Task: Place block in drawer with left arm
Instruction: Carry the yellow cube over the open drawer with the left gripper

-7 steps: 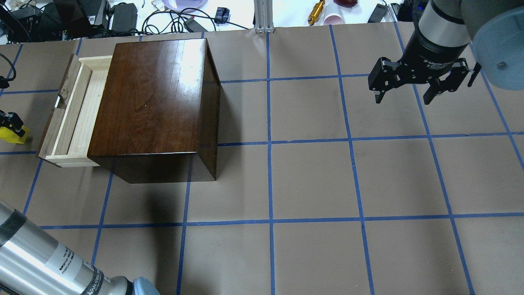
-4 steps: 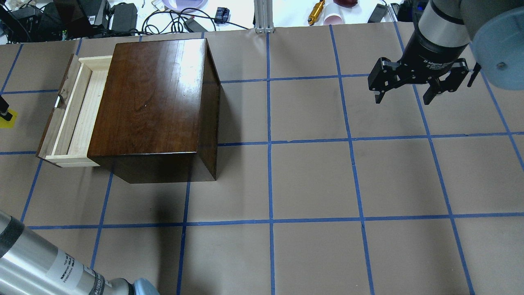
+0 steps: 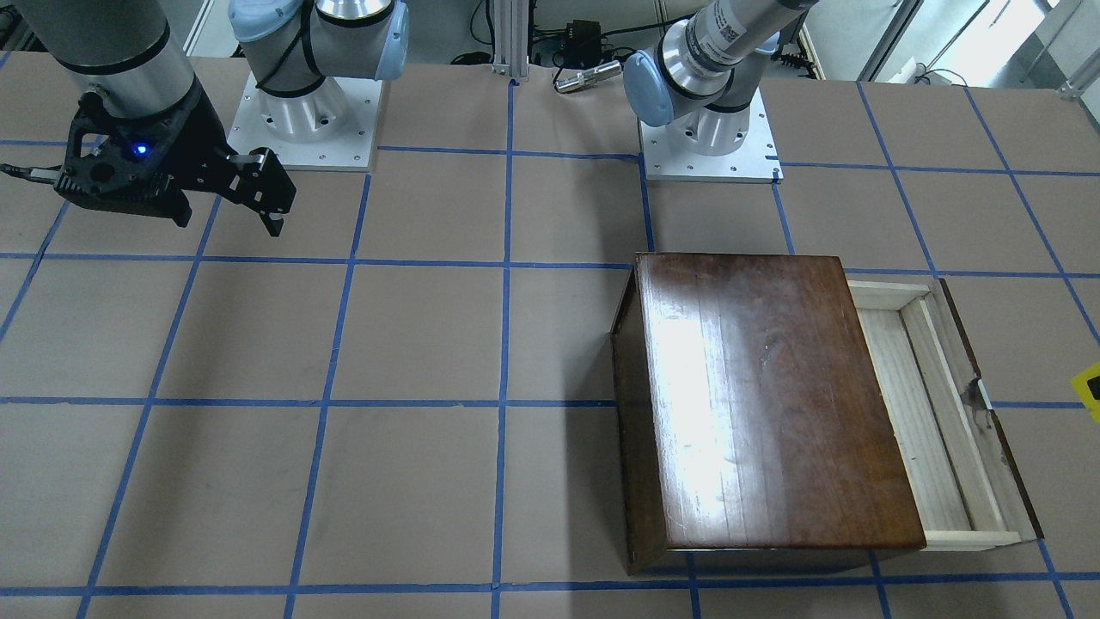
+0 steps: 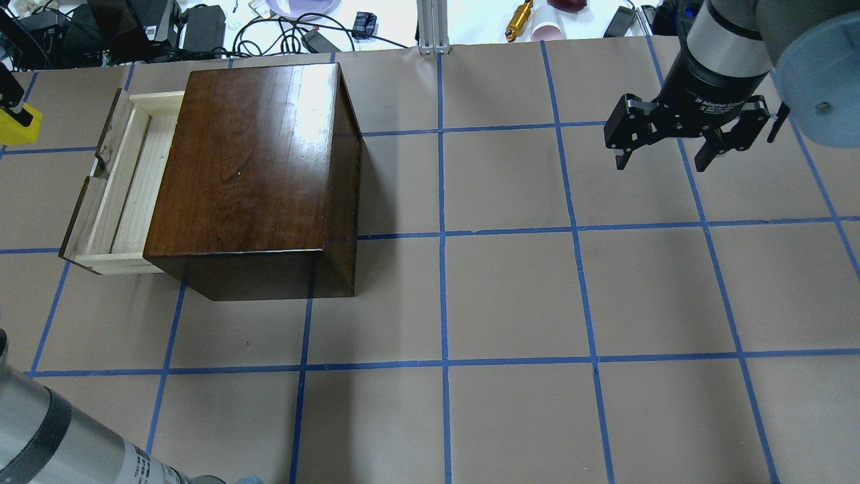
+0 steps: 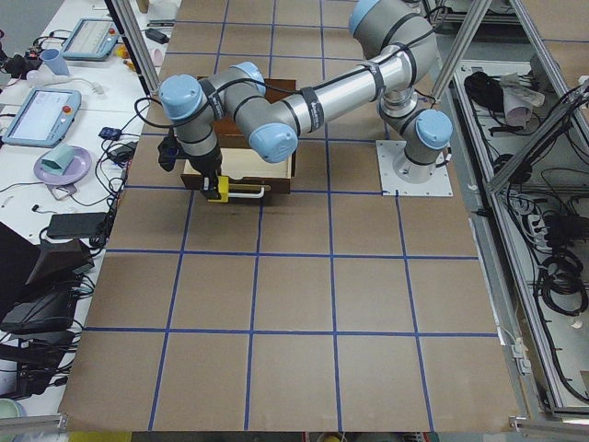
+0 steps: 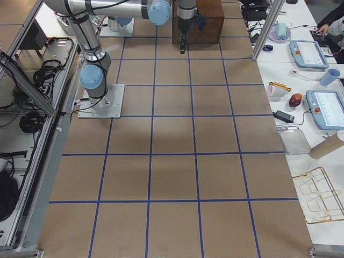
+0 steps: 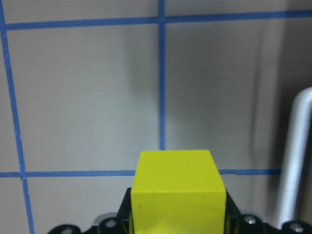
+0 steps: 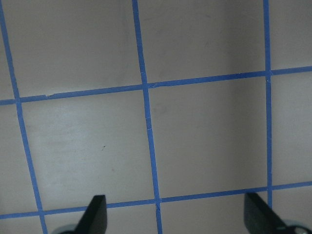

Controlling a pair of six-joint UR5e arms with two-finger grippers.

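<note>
The yellow block is held in my left gripper at the overhead view's left edge, outside the drawer and level with the far end of its front panel. The left wrist view shows the jaws shut on the block, with the drawer's metal pull to the right. The drawer stands open from the dark wooden box, its pale tray empty. The block and the drawer also show in the front view. My right gripper hangs open and empty over the far right.
Blue tape lines grid the brown table. Cables, chargers and an aluminium post lie beyond the far edge. The two arm bases sit at the robot's side. My left arm's silver tube crosses the near left corner.
My left gripper has carried the block along the drawer's front towards the table's far side. The drawer, the box and the right arm have not moved.
</note>
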